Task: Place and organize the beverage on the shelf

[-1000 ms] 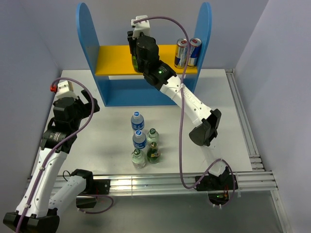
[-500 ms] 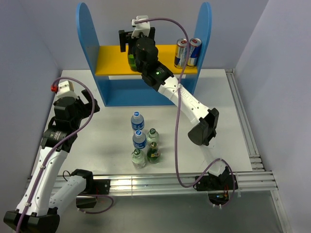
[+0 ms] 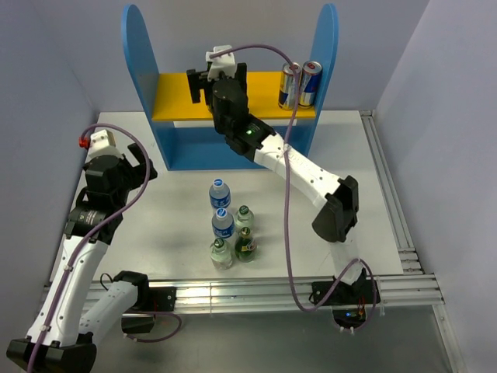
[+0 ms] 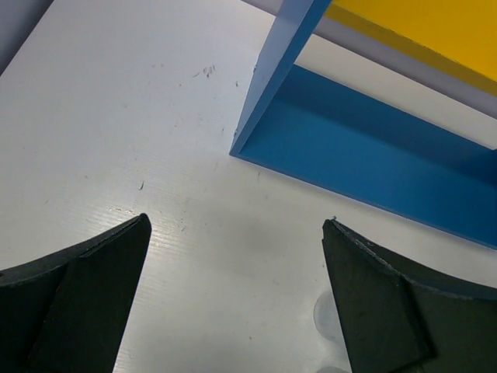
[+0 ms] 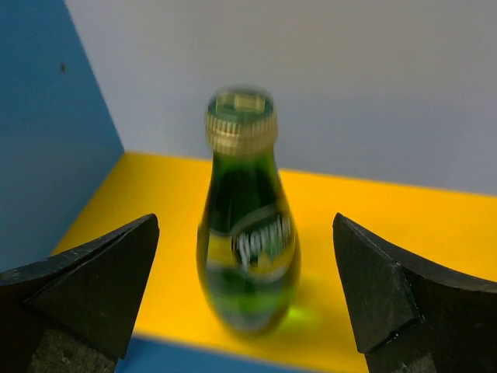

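Likely robotics lab: white table (image 3: 178, 210), aluminium rails (image 3: 248, 291), plain grey walls (image 3: 39, 70).

— What do we have around us?
— A white table (image 3: 178, 210), with pale grey walls (image 3: 46, 70) closing it in at nine, twelve and three o'clock.
— And its edges?
— We see aluminium rails (image 3: 397, 225) along three and six o'clock, a glint of light on the near one, grey floor (image 3: 256, 342) below. Faint scuffs (image 4: 206, 71) mark the tabletop.

R arm (image 3: 299, 167) extended, R fingers (image 5: 85, 287) apart; L fingers (image 4: 78, 287) apart.
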{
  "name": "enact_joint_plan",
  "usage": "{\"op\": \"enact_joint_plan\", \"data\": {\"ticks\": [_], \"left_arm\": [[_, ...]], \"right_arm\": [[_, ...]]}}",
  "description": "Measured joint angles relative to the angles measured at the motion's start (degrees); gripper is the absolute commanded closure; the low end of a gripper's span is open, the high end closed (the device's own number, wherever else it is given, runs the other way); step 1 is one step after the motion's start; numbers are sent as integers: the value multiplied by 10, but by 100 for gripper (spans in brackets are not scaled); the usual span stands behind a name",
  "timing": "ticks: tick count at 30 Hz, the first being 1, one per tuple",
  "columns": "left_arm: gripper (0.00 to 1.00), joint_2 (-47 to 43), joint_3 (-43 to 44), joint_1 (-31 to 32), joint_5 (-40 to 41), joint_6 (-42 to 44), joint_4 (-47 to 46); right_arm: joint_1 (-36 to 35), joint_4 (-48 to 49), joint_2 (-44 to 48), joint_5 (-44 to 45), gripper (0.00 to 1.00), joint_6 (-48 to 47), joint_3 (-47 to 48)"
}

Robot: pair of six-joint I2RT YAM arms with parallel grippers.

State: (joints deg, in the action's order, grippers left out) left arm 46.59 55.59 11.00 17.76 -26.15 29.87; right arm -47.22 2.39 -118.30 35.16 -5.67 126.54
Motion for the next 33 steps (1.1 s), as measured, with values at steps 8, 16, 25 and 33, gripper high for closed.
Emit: {"op": "enact_joint_plan", "data": {"ticks": [8,16,25,33], "left_arm": [[1,-5,0,-9,3,0,0],[1,-43,-13,-7,-76,11,-28],[1,-15,14,307,-11,-2,-43],[1,3,48,666,259,-124,35]], "right_arm": [[-48,34,170,57,0,5,-213],[-156,92,417,193,0,13,-484],[-212,-52,671,231,2,217,-715],[-218,-188,751,257,2,323,-774]]}}
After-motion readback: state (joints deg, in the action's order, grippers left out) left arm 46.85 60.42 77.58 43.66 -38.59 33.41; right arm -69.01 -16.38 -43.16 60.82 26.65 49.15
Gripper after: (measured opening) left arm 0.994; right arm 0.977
